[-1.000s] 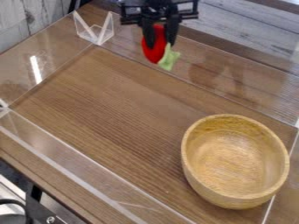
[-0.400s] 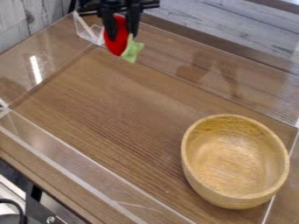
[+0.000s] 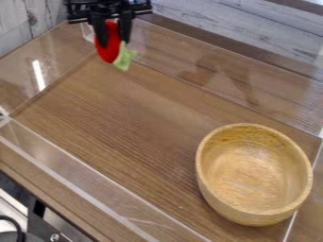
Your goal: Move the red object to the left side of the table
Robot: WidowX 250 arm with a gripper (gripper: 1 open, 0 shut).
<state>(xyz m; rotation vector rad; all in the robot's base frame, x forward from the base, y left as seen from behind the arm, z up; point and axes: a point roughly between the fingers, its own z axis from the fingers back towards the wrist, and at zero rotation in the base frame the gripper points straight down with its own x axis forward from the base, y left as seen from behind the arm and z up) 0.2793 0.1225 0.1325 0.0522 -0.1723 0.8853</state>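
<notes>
The red object, a small glossy red toy fruit with a green leafy bit at its lower end, hangs above the far left part of the table. My black gripper comes down from the top edge of the view and is shut on the red object, holding it clear of the wood-grain surface. Most of the arm is cut off by the frame's top edge.
A large round light-wood bowl sits at the near right. Low clear acrylic walls edge the tabletop, and a clear acrylic corner piece stands at the far left, close behind the gripper.
The gripper has carried the red object leftward along the far side of the table, from right of centre to the far left. The bowl has not moved.
</notes>
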